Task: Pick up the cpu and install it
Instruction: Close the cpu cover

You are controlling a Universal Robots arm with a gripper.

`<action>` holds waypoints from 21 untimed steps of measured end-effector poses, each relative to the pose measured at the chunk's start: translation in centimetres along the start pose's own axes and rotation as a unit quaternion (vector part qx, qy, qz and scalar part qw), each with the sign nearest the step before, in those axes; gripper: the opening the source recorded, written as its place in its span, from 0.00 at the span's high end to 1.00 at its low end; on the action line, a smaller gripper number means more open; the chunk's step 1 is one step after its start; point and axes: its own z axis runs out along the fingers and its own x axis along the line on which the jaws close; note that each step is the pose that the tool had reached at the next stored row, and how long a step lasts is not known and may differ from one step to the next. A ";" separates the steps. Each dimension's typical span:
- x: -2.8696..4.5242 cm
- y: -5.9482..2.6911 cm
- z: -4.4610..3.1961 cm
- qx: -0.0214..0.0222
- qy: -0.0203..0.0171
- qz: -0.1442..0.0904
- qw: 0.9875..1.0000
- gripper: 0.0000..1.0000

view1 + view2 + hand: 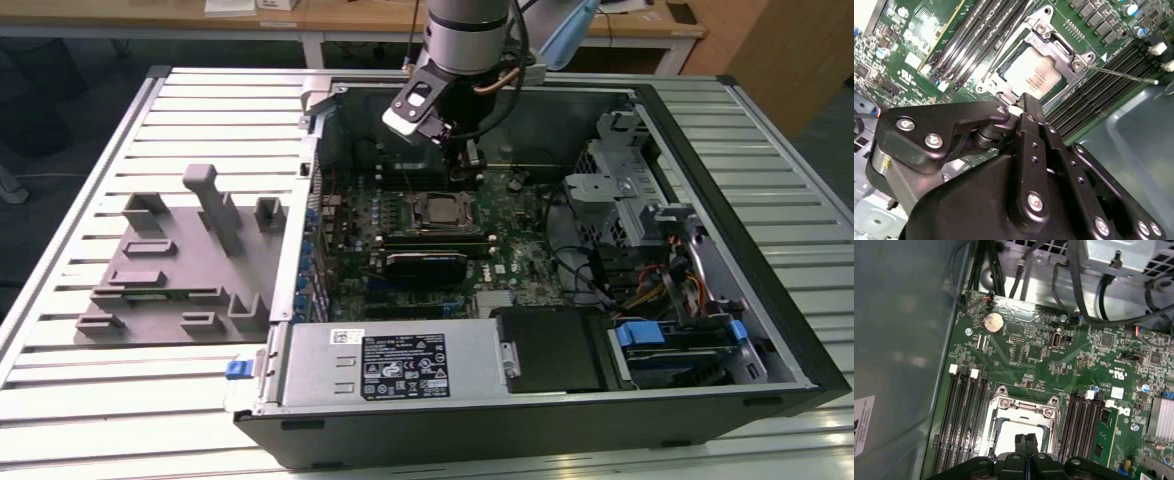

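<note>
While the hand (467, 172) hangs inside the one open computer case (787, 330), we see its two fingers (1021, 442) pressed together with nothing between them. The single cpu (1004, 436) lies flat in the one socket frame (1021, 405) on the green motherboard (1039, 350), silver top up, directly under the fingertips; we cannot tell whether they touch it. In the second wrist view the same cpu (1031, 75) sits framed by the metal bracket, with one thin lever rod (1124, 75) running off beside it. Two banks of memory slots (966, 415) flank the socket, one on each side, and one coin battery (993, 322) sits further up the board. At the case's near edge we count one grey box (314, 370) with one large black label and one small white one. Outside the case, at the exterior view's left, one grey moulded block (174, 270) rests on the slatted surface (107, 400).
</note>
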 end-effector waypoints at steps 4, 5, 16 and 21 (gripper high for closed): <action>0.00 0.00 0.00 -0.001 0.001 -0.023 1.000 0.89; 0.00 0.00 0.00 -0.001 0.001 -0.029 1.000 0.89; 0.00 0.00 0.00 -0.004 0.002 -0.092 0.996 0.89; 0.00 0.00 0.00 -0.006 0.003 -0.120 0.993 0.89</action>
